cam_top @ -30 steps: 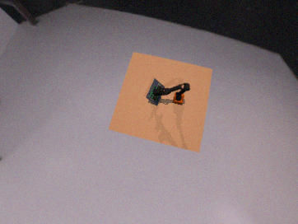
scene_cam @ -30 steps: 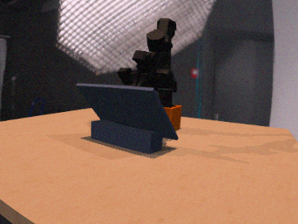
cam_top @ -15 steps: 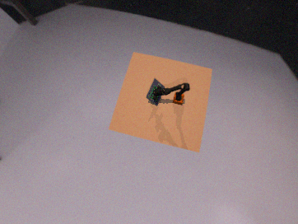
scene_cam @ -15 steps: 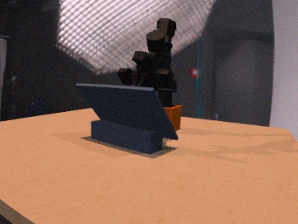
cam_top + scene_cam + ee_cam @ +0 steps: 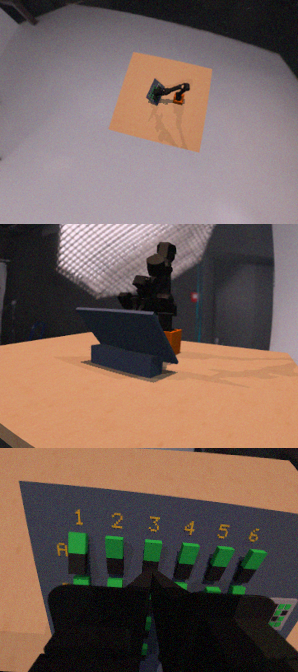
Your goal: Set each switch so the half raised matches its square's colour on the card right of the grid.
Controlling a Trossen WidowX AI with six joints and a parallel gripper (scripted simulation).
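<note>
Dark blue panel stands tilted on a block of the same colour, inside the edges of the wooden table top. In the top view it lies nearer the table's left edge than its right edge, and nearer the upper edge than the lower one. The orange base of the black arm is on the side toward the right edge.

The gripper covers most of the switch grid in the wrist view. Row A is visible under the numbers 1 to 6, with the lower part of switch A3 partly masked by the fingertips. Only green fragments of the lower rows show. The card, near the panel's right edge, is partly covered by the gripper; its full pattern is not readable. The exterior view shows the panel's back, hiding the switches.

The fingers are together, with nothing clamped between them. Their tips overlap A3 in the view; contact with it cannot be determined.
</note>
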